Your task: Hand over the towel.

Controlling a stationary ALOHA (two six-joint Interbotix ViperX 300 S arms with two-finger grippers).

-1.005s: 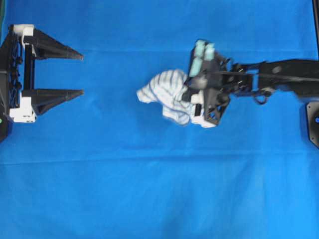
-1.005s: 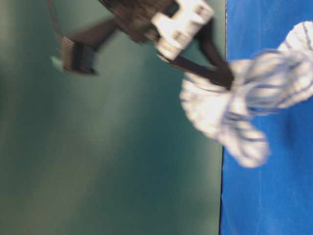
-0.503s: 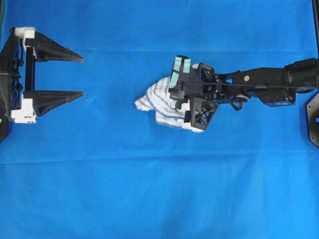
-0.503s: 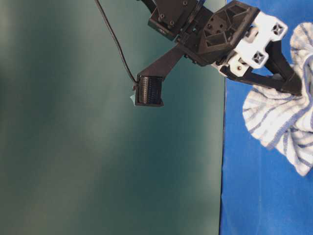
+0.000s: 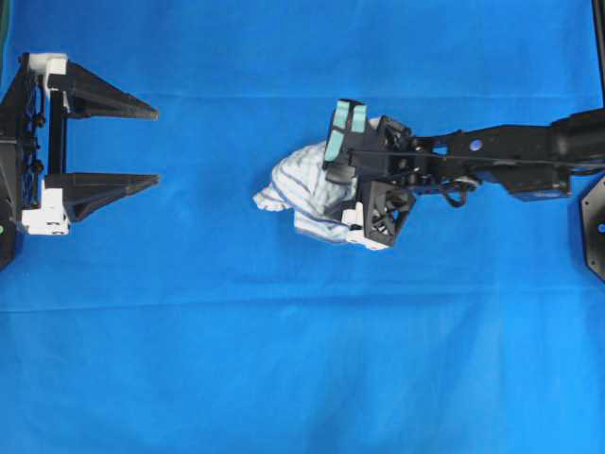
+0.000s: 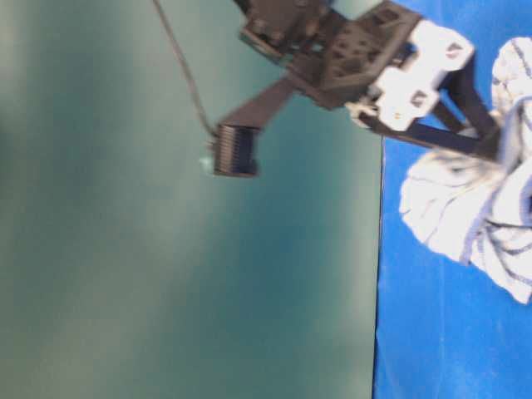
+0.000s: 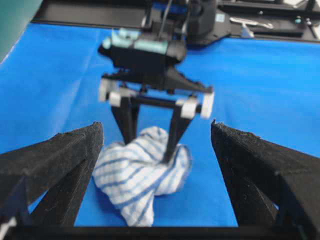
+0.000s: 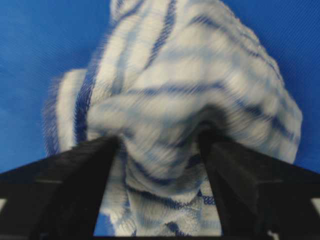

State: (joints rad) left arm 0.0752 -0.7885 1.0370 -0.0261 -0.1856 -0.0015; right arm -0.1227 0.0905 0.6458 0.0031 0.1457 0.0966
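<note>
The towel (image 5: 302, 184), white with thin blue stripes, sits bunched at mid-table on the blue cloth (image 5: 284, 359). My right gripper (image 5: 333, 194) points down into it from the right. In the left wrist view its two fingers (image 7: 171, 135) stand apart, with the towel (image 7: 140, 172) bulging between them. In the right wrist view the blurred towel (image 8: 185, 75) fills the gap of the open right gripper (image 8: 157, 142) and touches both fingers. My left gripper (image 5: 156, 142) waits wide open at the far left, well apart from the towel, and holds nothing.
The blue cloth covers the whole table. The right arm (image 5: 510, 161) stretches in from the right edge, beside a black base plate (image 5: 594, 227). A dark green backdrop (image 6: 166, 249) fills the left of the table-level view. Black frame parts (image 7: 250, 20) lie beyond the cloth.
The right gripper carried the towel a little lower, and its fingers now stand farther apart around it. The left gripper has not moved.
</note>
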